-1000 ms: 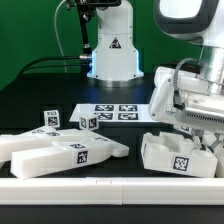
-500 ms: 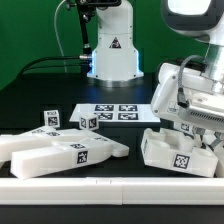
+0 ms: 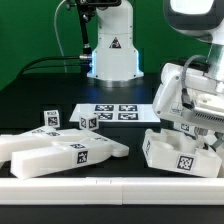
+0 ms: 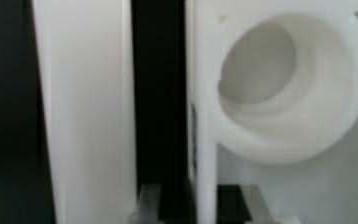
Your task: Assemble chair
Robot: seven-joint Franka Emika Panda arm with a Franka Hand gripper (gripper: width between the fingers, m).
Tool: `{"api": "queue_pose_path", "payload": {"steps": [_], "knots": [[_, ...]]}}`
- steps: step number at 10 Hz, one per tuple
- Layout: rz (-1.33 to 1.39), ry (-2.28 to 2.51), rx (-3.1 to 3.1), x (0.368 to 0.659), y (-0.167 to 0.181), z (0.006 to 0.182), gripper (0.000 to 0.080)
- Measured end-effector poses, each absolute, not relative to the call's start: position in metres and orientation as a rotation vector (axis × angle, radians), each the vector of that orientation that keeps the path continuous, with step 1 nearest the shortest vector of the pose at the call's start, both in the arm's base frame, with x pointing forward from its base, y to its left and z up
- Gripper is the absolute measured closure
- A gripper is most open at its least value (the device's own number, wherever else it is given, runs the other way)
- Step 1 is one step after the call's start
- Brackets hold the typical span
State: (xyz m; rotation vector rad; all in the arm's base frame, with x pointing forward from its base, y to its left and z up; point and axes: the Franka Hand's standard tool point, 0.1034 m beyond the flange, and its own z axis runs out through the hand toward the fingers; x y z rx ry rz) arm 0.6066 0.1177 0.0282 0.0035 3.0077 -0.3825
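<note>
Above the tagged block [image 3: 178, 155], jaws clamped shut on the tilted panel [image 3: 166, 96]: mid-carry, next likely to open and let go.

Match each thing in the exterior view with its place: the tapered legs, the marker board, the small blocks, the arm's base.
Things:
1 tapered legs
2 marker board
3 small blocks
4 arm's base

Places:
A at the back, in the middle
B at the front, on the exterior view's left, lying down
C flat in the middle, in front of the arm's base
D just to the exterior view's left of the marker board

Pairs: 1-B; 2-C; 3-D; 4-A
</note>
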Motion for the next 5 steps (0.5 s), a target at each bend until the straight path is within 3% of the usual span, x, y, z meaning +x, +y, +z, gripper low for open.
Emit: {"api": "queue_pose_path", "payload": {"steps": [1,2,3,4,5], "knots": [[-0.395,3.007,0.013,0.607,0.113,0.030,0.0766],[-0.408,3.006,0.023,0.608,0.108,0.031,0.0540],[-0.422,3.005,0.033,0.609,0.103,0.033,0.0540],[-0.435,3.003,0.042,0.610,0.097,0.035,0.0356],[-0.447,3.001,0.049,0.611,0.093,0.037,0.0356]]}}
